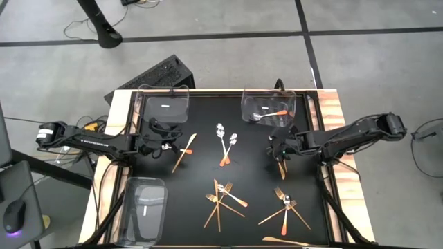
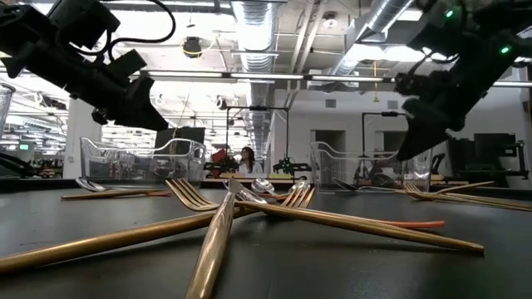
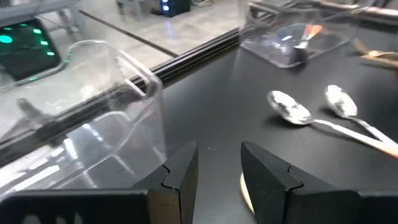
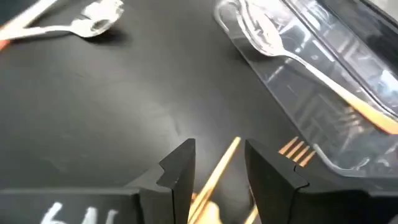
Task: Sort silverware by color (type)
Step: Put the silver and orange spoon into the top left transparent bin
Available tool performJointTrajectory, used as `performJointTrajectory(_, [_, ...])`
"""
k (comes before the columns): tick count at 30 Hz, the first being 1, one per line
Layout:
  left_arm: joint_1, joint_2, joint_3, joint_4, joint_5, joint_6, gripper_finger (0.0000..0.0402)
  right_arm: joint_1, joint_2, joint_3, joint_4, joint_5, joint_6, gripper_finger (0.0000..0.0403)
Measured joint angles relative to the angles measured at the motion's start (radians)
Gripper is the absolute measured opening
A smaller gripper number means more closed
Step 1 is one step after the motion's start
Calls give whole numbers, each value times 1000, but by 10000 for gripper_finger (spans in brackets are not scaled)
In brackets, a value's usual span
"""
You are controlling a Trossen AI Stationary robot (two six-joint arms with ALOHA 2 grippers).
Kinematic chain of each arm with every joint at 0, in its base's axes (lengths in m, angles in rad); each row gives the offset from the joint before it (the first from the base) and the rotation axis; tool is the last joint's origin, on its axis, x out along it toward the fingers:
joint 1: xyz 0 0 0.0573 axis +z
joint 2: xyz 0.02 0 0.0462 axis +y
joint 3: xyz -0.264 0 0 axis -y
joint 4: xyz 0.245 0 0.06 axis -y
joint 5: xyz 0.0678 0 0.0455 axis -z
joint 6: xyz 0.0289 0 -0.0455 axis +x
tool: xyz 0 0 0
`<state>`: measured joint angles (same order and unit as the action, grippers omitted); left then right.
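The right gripper straddled a slim gold utensil, jaws not yet clenched; the left gripper hung parted, grasping nothing

1. High view looks straight down on the whole table.
2. Low view sits at tabletop height, facing the room.
3. Wrist views look closely forward past their fingers; both share the spoons.
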<state>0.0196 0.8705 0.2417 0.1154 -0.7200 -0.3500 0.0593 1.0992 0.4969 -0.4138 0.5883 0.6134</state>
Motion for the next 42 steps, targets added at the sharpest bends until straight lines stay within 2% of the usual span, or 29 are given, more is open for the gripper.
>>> performJointTrajectory(3, [0,-25,22,-22,38,6,108,2,-72,21,-37,6,4,166])
performJointTrajectory(7, [5,-44,40,-45,42,18,108,-71,-157,48,-138,-29,9,173])
performJointTrajectory(10, [9,-39,41,-52,43,24,108,-133,-197,50,-161,-140,8,176])
performJointTrajectory(15, [9,-18,41,-51,43,9,108,-215,-193,50,-241,-346,42,176])
performJointTrajectory(18, [9,-18,41,-50,35,5,108,-265,-188,57,-327,-405,72,176])
performJointTrajectory(23, [9,-18,41,-50,-1,-1,108,-321,-188,94,-399,-412,78,176])
performJointTrajectory(29, [8,-18,41,-57,2,-12,108,-364,-145,85,-390,-430,52,176])
performJointTrajectory(37, [8,-18,41,-59,0,-6,108,-297,-82,15,-278,-428,92,175])
performJointTrajectory(42, [8,-18,41,-59,-1,14,108,-281,-59,-32,-232,-387,94,175])
